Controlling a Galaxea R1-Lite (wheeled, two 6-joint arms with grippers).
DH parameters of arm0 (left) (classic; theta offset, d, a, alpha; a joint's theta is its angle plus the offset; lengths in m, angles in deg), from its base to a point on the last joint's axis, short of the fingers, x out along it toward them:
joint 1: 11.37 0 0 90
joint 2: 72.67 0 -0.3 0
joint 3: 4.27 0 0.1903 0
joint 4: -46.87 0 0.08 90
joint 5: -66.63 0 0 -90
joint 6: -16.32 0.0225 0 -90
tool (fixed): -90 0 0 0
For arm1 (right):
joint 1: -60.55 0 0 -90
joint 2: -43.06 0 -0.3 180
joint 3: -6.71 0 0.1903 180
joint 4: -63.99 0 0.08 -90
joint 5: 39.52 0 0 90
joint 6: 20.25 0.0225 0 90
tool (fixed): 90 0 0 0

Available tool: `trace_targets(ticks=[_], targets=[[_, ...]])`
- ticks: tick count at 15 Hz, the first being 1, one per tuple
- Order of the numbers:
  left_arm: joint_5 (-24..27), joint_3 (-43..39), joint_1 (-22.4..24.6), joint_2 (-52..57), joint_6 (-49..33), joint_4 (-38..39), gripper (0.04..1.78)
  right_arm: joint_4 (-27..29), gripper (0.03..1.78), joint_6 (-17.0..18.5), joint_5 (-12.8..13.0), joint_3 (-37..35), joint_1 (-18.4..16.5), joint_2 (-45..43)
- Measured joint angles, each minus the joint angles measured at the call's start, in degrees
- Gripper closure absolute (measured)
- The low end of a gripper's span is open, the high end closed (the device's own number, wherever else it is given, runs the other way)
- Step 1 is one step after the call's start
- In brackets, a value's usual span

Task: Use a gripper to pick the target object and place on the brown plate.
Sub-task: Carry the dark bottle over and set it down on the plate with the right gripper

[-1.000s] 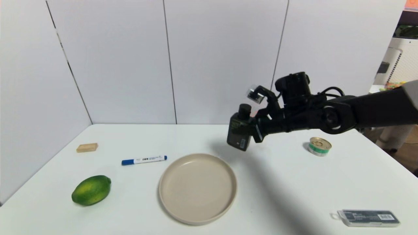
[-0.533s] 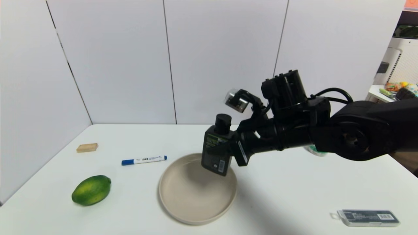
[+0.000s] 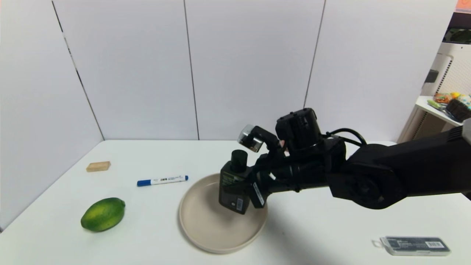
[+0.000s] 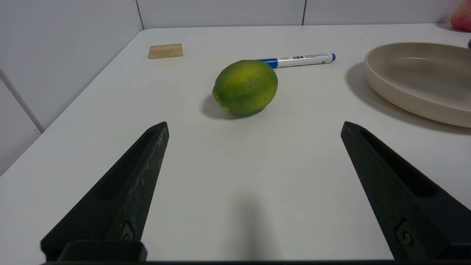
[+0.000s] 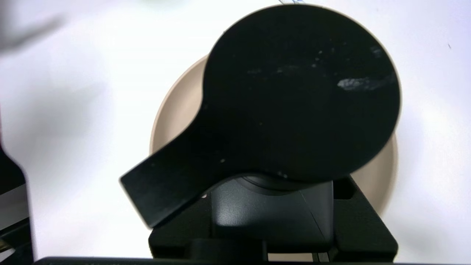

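Note:
My right gripper (image 3: 247,189) is shut on the small dark pump bottle (image 3: 232,187) and holds it upright just over the right part of the beige-tan plate (image 3: 206,228). I cannot tell whether the bottle's base touches the plate. In the right wrist view the bottle's black pump cap (image 5: 294,92) fills the middle, the plate's rim (image 5: 173,106) shows round it, and the gripper (image 5: 272,217) grips the body below the cap. My left gripper (image 4: 254,127) is open and empty, low over the table's left front, facing the lime.
A green lime (image 3: 103,214), a blue-capped marker (image 3: 162,180) and a small wooden block (image 3: 98,166) lie left of the plate. A flat dark case with a barcode (image 3: 415,246) lies at the front right. The lime (image 4: 245,87) is also in the left wrist view.
My right arm has carried the bottle left, from above the table right of the plate to over the plate. The left arm has not moved.

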Motion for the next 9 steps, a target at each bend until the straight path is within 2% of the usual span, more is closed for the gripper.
trace_targets(ticks=[3,7,9], targets=[[0.0,0.0,0.0,0.0,0.0,0.0,0.13,-6.9,1.17,-0.2,0.3,-1.9,0.0,2.9],[0.0,0.0,0.0,0.0,0.0,0.0,0.13,-12.3,1.17,-1.3,0.5,-3.8,0.0,5.2],[0.0,0.0,0.0,0.0,0.0,0.0,0.13,-13.1,1.17,-1.6,0.8,-4.3,0.0,5.9]])
